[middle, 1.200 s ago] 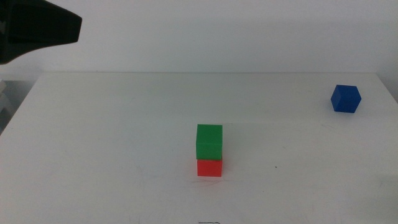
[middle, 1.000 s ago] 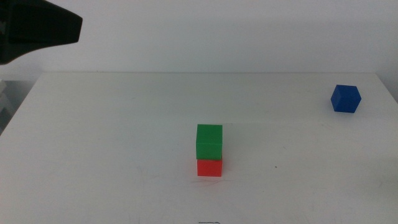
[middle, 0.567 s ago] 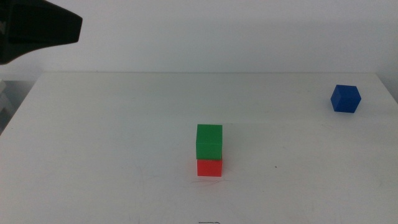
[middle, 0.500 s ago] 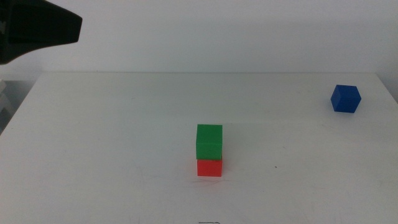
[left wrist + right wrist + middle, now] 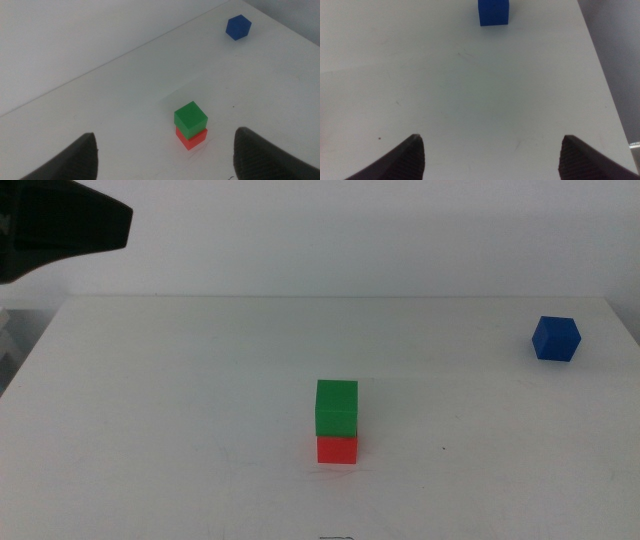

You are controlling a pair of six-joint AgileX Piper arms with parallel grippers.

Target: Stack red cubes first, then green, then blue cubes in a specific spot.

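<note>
**Two cubes stacked, one apart**

Two cubes already form a short tower near the middle of the white table (image 5: 180, 410): the green cube (image 5: 337, 407) sits squarely on the red cube (image 5: 337, 449), touching it and covering its top, so only the red cube's front face shows in the middle view. Both stand upright and aligned.

Well apart from the tower, the blue cube (image 5: 555, 338) rests alone on the tabletop near the far right corner, close to the table's right edge.

From the left wrist camera, the left gripper (image 5: 165, 150) hangs above the table with its two dark jaws spread wide and nothing between them; the tower shows between the jaws, farther off. The right gripper (image 5: 492, 155) also has its jaws wide apart and holds nothing, with the blue cube ahead of it on bare tabletop, near the table's edge.
</note>
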